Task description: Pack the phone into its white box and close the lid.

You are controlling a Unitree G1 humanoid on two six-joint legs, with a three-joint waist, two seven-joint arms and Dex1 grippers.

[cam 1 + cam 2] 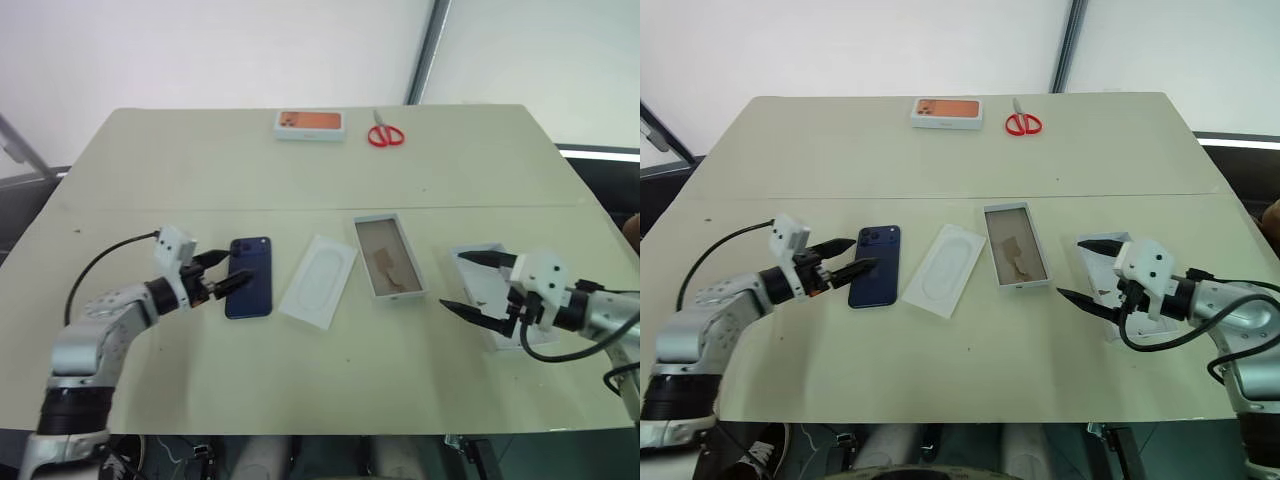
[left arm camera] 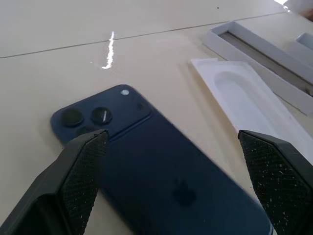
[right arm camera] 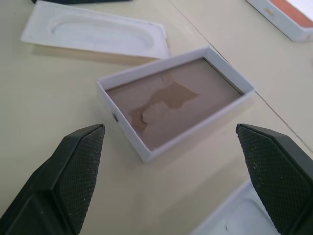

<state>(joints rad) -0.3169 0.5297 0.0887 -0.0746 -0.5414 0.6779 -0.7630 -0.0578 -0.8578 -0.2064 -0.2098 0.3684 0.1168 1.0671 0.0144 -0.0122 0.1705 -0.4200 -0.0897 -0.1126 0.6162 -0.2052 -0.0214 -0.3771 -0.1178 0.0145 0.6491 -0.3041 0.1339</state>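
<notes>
Table [image 1: 300, 380], near row: left tool [image 1: 222, 272], fingers apart and empty, at the left edge of the phone [image 1: 249, 277], which lies back-up; right tool [image 1: 478, 285], fingers apart and empty, over the lid [image 1: 1102, 262] at the right. Between phone and lid: white insert [image 1: 319, 281] just right of the phone, then the box [image 1: 388, 256], open with brown floor showing. Far edge: orange-faced box [image 1: 309, 124], red scissors [image 1: 384, 133] beside it.

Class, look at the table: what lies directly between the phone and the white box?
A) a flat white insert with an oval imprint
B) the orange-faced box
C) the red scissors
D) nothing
A: the flat white insert lies between the phone and the white box.
</notes>
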